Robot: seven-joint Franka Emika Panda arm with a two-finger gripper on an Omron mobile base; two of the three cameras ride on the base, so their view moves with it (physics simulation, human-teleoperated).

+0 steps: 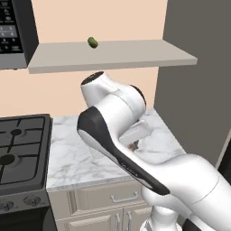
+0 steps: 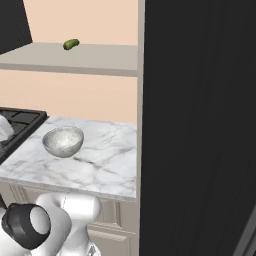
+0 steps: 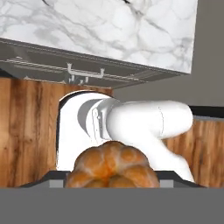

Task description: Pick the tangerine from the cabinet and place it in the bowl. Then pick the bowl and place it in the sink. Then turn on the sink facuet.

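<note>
Currently, I find the small round orange-brown tangerine (image 3: pixel 112 165) at bottom centre of the hand view, apparently clamped between the jaws; the mottled whitish-grey bowl (image 2: pixel 63 141) sits on marble, left-centre of the right base view.

I see a small green fruit (image 1: pixel 93 43) lying up high, a black stove (image 1: pixel 20 151) left of my marble counter (image 1: pixel 72 158), beige drawers (image 1: pixel 115 198) below it, and wood floor (image 3: pixel 26 131).

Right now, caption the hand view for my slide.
Tangerine held in the hand above the marble counter edge.
</note>
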